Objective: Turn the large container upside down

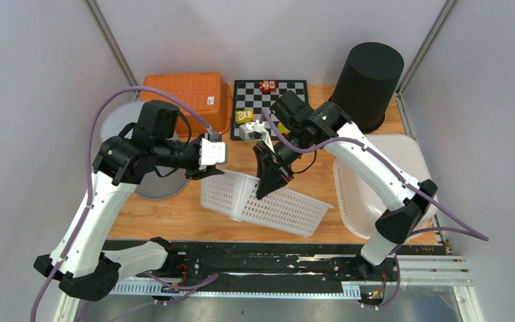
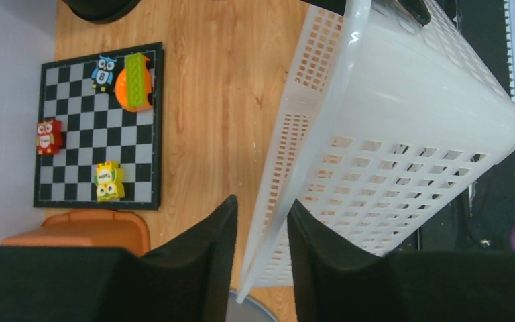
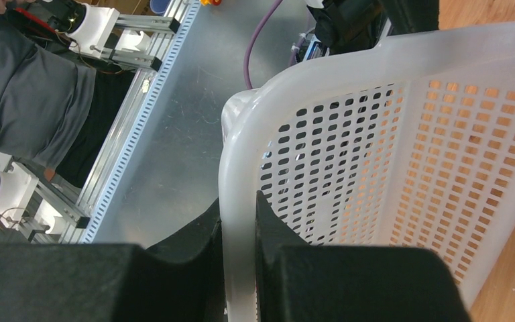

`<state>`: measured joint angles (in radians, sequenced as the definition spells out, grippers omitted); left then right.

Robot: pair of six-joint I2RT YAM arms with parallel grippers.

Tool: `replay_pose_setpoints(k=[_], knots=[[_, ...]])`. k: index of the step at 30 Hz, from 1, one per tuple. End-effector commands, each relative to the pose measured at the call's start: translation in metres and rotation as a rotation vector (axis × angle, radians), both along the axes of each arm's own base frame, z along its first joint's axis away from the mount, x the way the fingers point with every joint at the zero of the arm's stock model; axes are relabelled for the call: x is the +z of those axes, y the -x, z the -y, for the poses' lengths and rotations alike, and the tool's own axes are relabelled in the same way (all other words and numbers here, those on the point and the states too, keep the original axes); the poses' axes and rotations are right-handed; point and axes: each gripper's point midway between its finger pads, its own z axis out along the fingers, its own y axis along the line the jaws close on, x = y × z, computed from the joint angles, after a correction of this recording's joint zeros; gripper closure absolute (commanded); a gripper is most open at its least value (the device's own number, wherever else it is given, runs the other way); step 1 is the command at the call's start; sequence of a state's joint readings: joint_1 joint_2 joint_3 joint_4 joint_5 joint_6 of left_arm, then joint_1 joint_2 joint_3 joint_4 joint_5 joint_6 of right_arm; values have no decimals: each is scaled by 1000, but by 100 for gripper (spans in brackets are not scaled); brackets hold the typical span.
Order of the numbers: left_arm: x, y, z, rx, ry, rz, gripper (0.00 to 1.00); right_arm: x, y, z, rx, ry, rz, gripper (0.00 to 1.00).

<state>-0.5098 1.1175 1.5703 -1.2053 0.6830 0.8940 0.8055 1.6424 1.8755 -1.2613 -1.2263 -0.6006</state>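
Mia: Where is the big white basket (image 1: 268, 204)?

Ben: It is near the middle of the wooden table (image 1: 174, 218), a bit toward 6 o'clock. It is tipped on a slant, not sitting flat.

Mia: Who has it?

Ben: Both arms are at it. The right gripper (image 3: 238, 201) reaches in from 1 o'clock and bites the rim on the basket's 12 o'clock side. Its two black fingers press on the rim, one on each side, with no gap.

Mia: And the left gripper (image 2: 261, 208)?

Ben: It is at the basket's 10 o'clock corner. It has one finger on each side of the rim. A thin strip of wood shows between one finger and the plastic. It is not pinching yet, just close.

Mia: What else is on the table?

Ben: A chessboard (image 1: 271, 100) lies at 12 o'clock. Little toys sit on it: a red block (image 2: 49, 136), a yellow block (image 2: 109, 181), a blue owl block (image 2: 104, 72) and an orange and green toy (image 2: 134, 82). An orange box (image 1: 188, 94) is at 11 o'clock. A tall black bin (image 1: 369, 80) stands at 1 o'clock. A white tub (image 1: 409, 157) is at 3 o'clock. A grey round bin (image 1: 117, 124) is at 9 o'clock, partly under the left arm.

Mia: Is the basket near any of them?

Ben: Its 3 o'clock end is just beside the white tub. The chessboard and the black bin are well apart from it.
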Motion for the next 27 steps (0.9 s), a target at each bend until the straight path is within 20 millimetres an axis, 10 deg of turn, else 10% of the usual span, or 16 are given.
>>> replay_pose_setpoints(k=[1, 8, 15, 21, 27], knots=[[-11, 9, -1, -27, -33, -25, 69, 12, 12, 1, 42, -34, -13, 98], [-30, 18, -3, -21, -49, -75, 100, 10, 9, 0, 35, -25, 1, 98], [-38, 6, -4, 114, 11, -74, 100, 7, 0, -3, 14, -4, 42, 97], [-49, -18, -11, 292, 39, -68, 100, -7, -18, 0, -47, 59, 121, 56], [-65, -22, -11, 346, 33, -121, 100, -8, -34, 7, -114, 84, 189, 37]])
